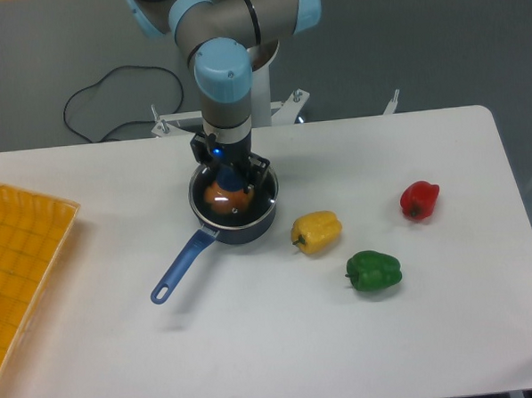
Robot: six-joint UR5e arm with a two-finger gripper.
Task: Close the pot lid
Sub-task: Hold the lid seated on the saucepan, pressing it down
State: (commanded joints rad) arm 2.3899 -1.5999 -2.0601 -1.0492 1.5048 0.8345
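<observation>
A single fixed camera looks down at a white table (282,341) from the front. At the back centre stands a grey and light-blue robot arm (223,67), reaching straight down over a small dark blue pot (241,225). The pot sits a little left of the table's centre, and its long bright-blue handle (182,267) points toward the front left.

The lid (233,201), a clear glass disc with a thin metal rim, lies level on top of the pot and covers its opening. Through the glass an orange, rounded object (223,196) shows inside the pot. The gripper (232,176) is directly above the lid's middle, its two dark fingers on either side of the blue knob (232,179). The fingers are narrow and look closed around the knob, though the contact itself is too small to see clearly. A small blue light glows on the wrist above.

To the right of the pot, just beside it, lies a yellow bell pepper (317,231). A green bell pepper (373,271) lies further right and nearer the front. A red bell pepper (419,199) lies well apart toward the right edge. A yellow mesh tray (24,256) sits at the far left, partly out of frame. A black cable (109,96) loops on the floor behind the table.
</observation>
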